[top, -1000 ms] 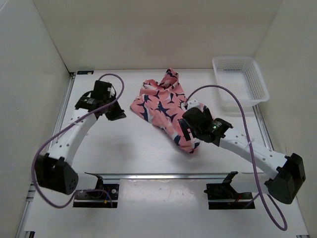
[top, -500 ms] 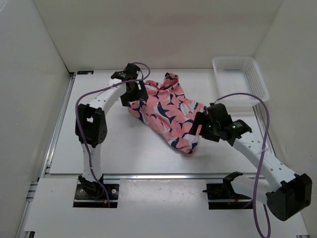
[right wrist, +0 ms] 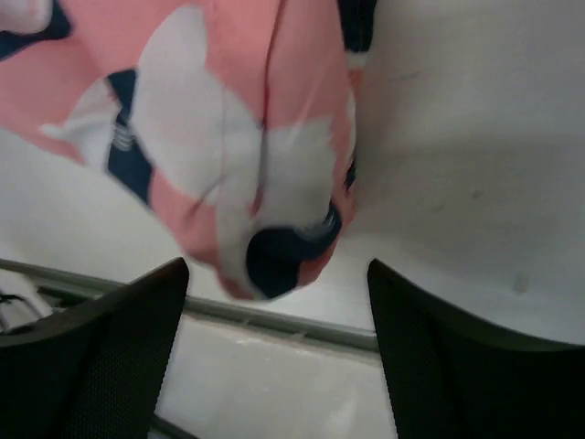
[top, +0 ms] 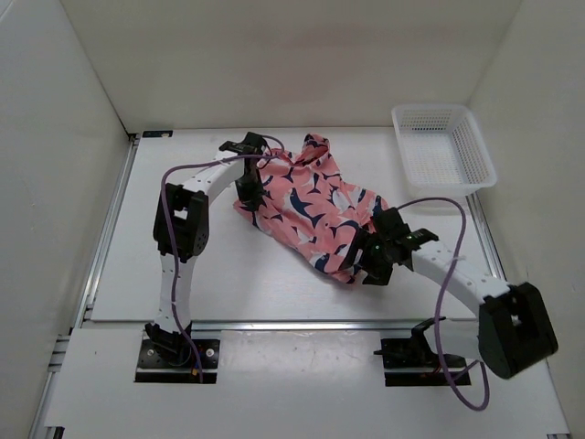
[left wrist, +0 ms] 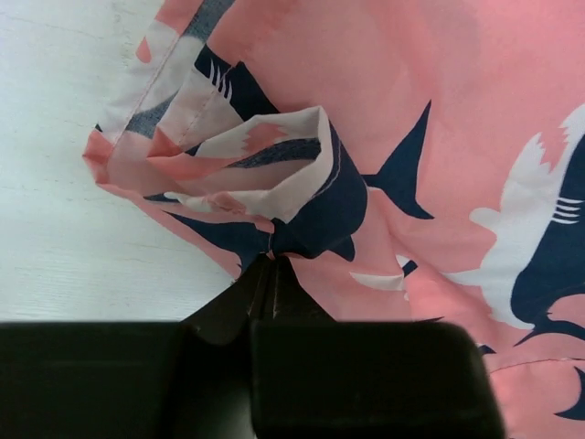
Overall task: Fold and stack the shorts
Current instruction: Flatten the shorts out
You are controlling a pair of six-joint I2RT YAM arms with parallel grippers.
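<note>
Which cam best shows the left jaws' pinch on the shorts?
Left wrist: the left gripper has its jaws shut on a bunched fold at the shorts' edge. Top external shows the whole shorts, but the gripper hides the pinch. Right wrist shows only their other end, by the open right gripper.

The top camera hangs above and behind the arm bases (top: 174, 352), which lie at 6 o'clock, and looks down from far on the whole counter (top: 228, 274). The left wrist camera is very near, looking down over the left tool (left wrist: 271, 262) at the 9 o'clock edge of the shorts (left wrist: 457, 137). The right wrist camera looks low and close through the right tool (right wrist: 276, 270) at their 5 o'clock end. All three views share the shorts.
</note>
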